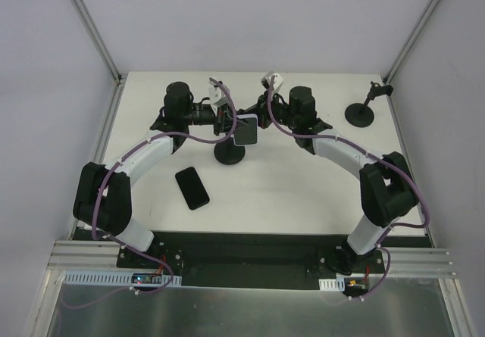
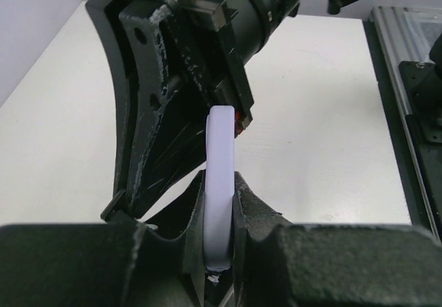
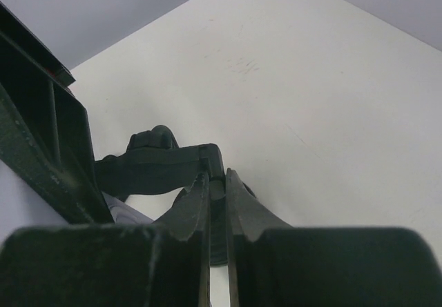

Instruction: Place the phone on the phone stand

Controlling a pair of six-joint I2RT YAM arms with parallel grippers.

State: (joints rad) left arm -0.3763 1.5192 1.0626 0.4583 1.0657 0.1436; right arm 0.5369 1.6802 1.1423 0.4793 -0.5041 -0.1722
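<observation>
Wrist views alone show left end effector [image 2: 221, 186] pinching phone [image 2: 221, 145], right end effector [image 3: 217, 183] pinching stand [image 3: 155, 165]

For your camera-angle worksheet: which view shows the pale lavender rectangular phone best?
The top external view: the pale lavender rectangular phone shows its flat face beside the black round-based stand. The left wrist view shows only its thin edge, pinched in the left end effector. The right wrist view shows at most a pale sliver.

We can read no text, label, brand or number in any view. The pale phone [image 1: 245, 133] and the black phone [image 1: 192, 188] show plain faces, and the small circuit board [image 1: 144, 279] by the left arm's base is too small to read.
</observation>
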